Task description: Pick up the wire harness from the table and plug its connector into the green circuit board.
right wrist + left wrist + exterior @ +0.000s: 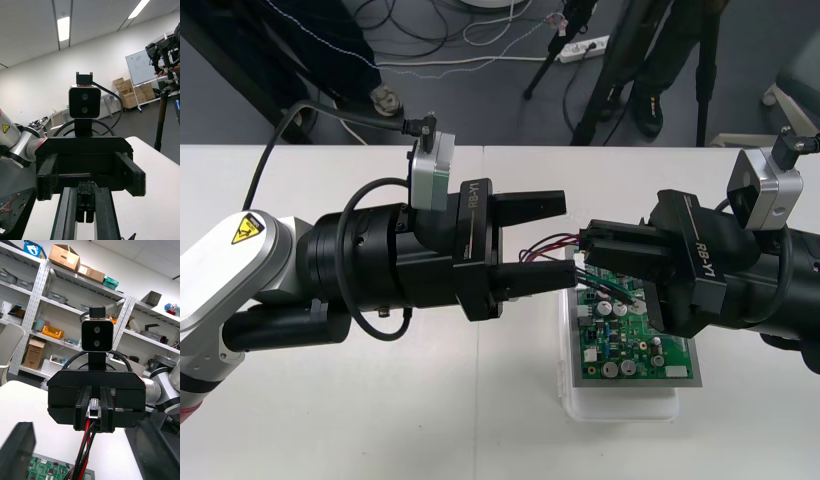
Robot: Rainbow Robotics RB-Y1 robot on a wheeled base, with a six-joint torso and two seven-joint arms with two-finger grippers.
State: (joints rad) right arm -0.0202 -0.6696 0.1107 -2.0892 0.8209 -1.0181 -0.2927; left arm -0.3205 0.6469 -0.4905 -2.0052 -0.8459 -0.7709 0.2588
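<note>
In the front view the right gripper (pixel 590 250) covers the upper part of the green circuit board (pixel 635 345), hiding whatever sits on that stretch. The wire harness (pixel 542 247) loops out at the frame's centre, and part of it slips out of sight at the lower jaw of the left gripper (pixel 567 241). Where its far end lies among the board's parts is too small to tell. In the left wrist view the wires (pixel 86 438) and the board run off the frame's edge, and the left gripper's own jaws are blurred dark shapes
</note>
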